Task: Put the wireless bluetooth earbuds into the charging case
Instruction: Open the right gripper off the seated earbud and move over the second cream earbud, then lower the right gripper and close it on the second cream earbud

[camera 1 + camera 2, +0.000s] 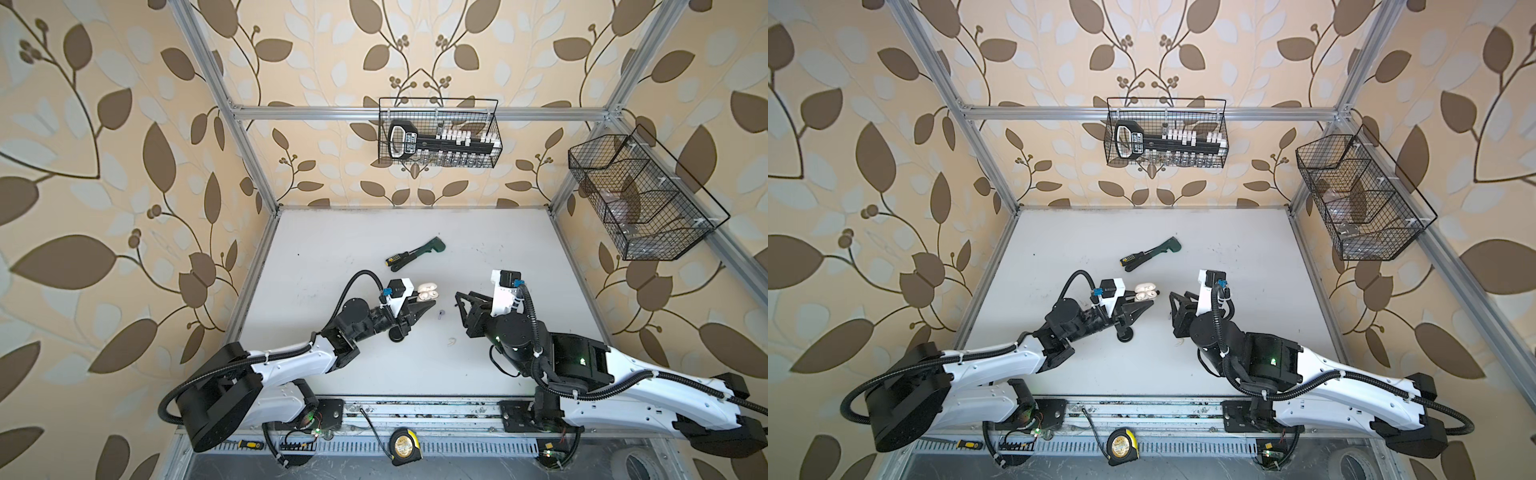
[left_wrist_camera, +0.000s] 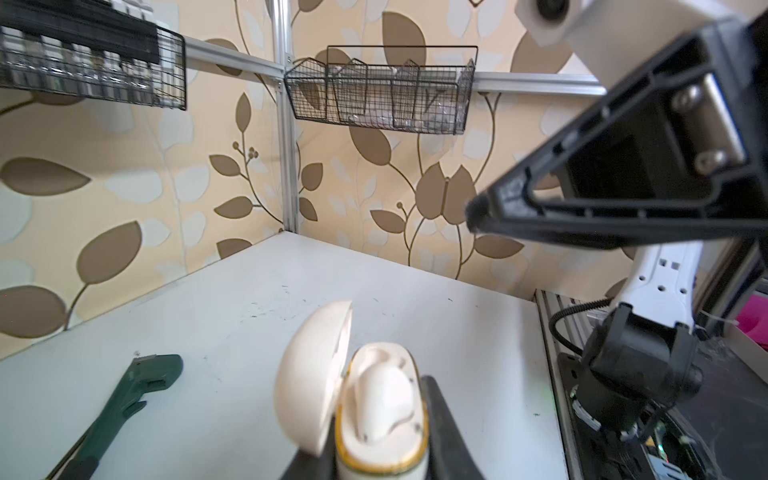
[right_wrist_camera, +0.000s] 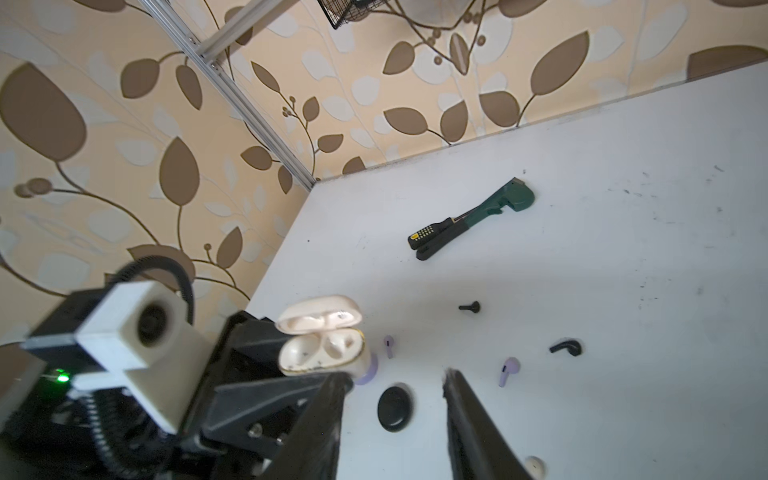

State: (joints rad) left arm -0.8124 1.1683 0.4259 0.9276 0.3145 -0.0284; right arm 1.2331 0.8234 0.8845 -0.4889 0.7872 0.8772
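My left gripper (image 2: pixel 380 469) (image 1: pixel 424 300) is shut on the cream-white charging case (image 2: pixel 411 436) (image 1: pixel 426 291) (image 3: pixel 324 353), which it holds off the table with the lid open. One cream earbud (image 2: pixel 382 399) sits in the case. My right gripper (image 3: pixel 397 376) (image 1: pixel 458 305) is open and empty, just right of the case. On the table lie two lilac earbuds (image 3: pixel 388 345) (image 3: pixel 509 370), two black earbuds (image 3: pixel 469 307) (image 3: pixel 566 347) and a cream earbud (image 3: pixel 534 465) (image 1: pixel 451 342).
A closed black case (image 3: pixel 395 408) lies on the table below the left gripper, and a lilac case (image 3: pixel 368 374) peeks out under the held one. A green wrench and a screwdriver (image 1: pixel 415 253) lie farther back. Wire baskets (image 1: pixel 438 133) (image 1: pixel 640 199) hang on the walls.
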